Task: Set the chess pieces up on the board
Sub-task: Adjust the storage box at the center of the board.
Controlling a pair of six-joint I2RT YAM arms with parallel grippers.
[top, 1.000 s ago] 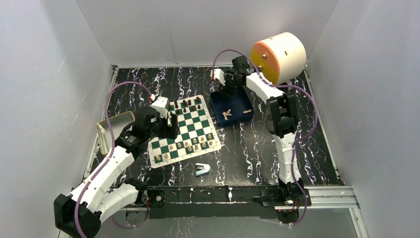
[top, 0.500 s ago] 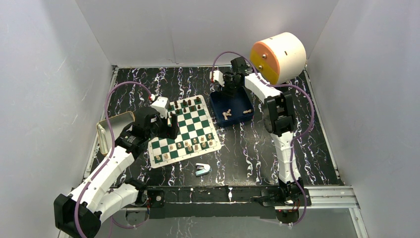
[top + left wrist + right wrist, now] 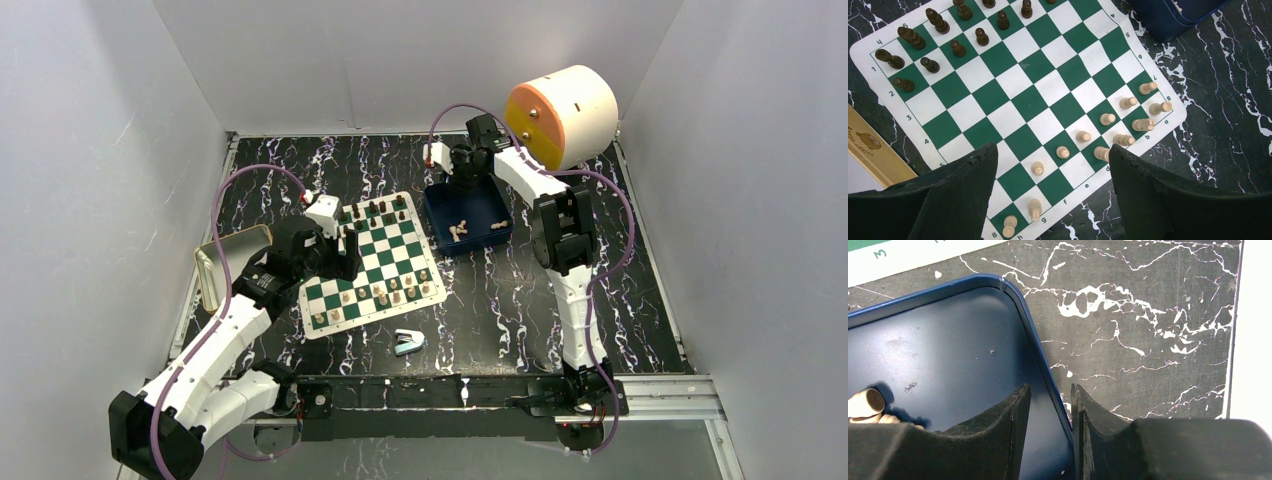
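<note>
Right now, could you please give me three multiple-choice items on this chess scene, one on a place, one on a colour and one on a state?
1. Where does the light-blue stapler-like object lie?
A. in the blue tray
B. on the gold tin
C. on the table, just off the near edge of the board

2. What colour are the board's darker squares?
A. red
B. green
C. blue

3. How does the left tool stand?
A. shut on a piece
B. open, gripping nothing
C. out of view

Answers:
1 C: the top view shows it on bare marbled table between the board and the arm bases.
2 B: the left wrist view shows green and white squares.
3 B: its fingers are spread wide above the board.
</note>
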